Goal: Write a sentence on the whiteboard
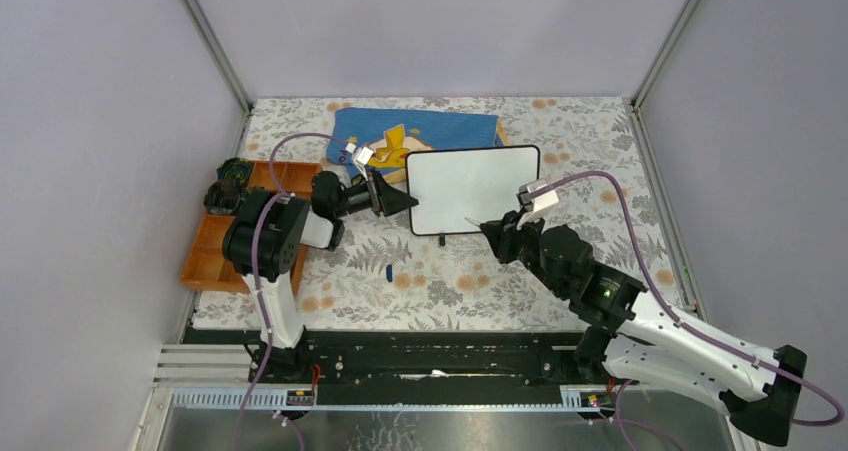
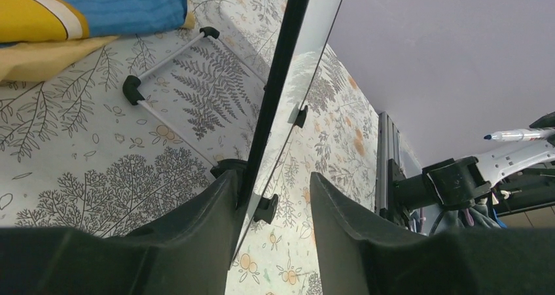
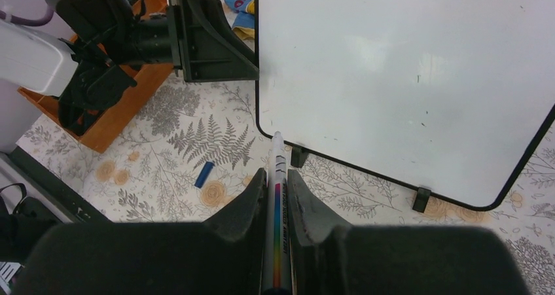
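Observation:
The whiteboard (image 1: 472,189) stands tilted on its black feet at the middle of the flowered table. Its white face (image 3: 406,79) carries only a few tiny specks, and no sentence shows on it. My left gripper (image 1: 408,201) is open and straddles the board's left rim (image 2: 281,79). One finger (image 2: 209,210) lies against the rim; the other stands apart on the face side. My right gripper (image 3: 277,174) is shut on a white marker (image 3: 277,203) with a rainbow stripe. The marker's tip is in front of the board's lower middle, still away from its face.
A blue cloth (image 1: 420,131) with a yellow figure lies behind the board. An orange wooden tray (image 1: 215,251) sits at the left edge, beside the left arm. A small blue cap (image 1: 389,270) lies on the table in front of the board.

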### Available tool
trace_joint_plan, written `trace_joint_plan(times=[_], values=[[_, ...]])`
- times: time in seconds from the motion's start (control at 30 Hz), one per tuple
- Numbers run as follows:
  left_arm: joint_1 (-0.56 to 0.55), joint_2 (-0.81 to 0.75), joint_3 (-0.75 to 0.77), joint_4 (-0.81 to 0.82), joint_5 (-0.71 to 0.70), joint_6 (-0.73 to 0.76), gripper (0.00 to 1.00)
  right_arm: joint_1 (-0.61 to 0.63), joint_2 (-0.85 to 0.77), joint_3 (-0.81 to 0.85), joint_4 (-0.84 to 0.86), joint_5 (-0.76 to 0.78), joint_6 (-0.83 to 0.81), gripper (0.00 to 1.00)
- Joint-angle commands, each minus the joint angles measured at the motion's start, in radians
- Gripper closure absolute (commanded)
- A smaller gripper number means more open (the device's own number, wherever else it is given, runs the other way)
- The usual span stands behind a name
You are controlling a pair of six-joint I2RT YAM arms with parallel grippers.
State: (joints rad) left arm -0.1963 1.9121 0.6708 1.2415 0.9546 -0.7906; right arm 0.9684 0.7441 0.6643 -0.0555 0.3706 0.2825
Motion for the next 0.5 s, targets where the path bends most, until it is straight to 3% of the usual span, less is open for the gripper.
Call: trace_joint_plan(times=[0.0,0.23,0.47], values=[[-0.009,0.021,0.006,0.058,0.007,0.034,0.51,0.003,0.036,0.045,0.122,-0.011,-0.001,1.00],[-0.010,0.036,0.001,0.052,-0.008,0.050,0.59,0.002,0.135,0.067,0.173,0.015,-0.007,1.00],[-0.011,0.052,0.015,0.055,-0.001,0.046,0.52,0.003,0.191,0.072,0.266,0.012,-0.012,1.00]])
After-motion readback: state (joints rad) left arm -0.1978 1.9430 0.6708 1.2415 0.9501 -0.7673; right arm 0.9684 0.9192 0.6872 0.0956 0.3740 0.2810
